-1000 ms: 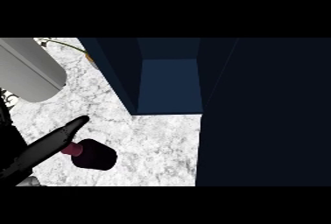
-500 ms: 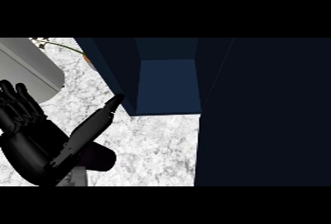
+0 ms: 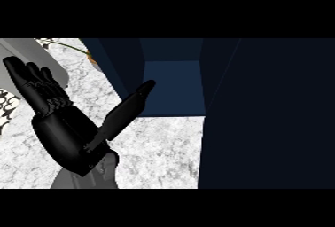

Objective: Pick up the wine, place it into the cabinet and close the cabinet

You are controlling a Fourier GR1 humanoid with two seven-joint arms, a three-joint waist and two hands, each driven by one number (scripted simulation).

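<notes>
My left hand fills the left of the head view, open, fingers straight and pointing up the picture, thumb stretched toward the cabinet. The wine bottle does not show; the spot where it stood is covered by my hand and grey wrist. The dark blue cabinet stands open at the back of the counter, and its lit inside holds nothing I can see. Its dark door hangs open along the right side. My right hand is out of view.
White marble counter lies between my hand and the cabinet. A grey curved object sits at the far left corner, with a thin stem and an orange tip beside it.
My left hand has risen and moved right into the view, spreading open. It now hides the wine bottle's magenta top, which showed at lower left before.
</notes>
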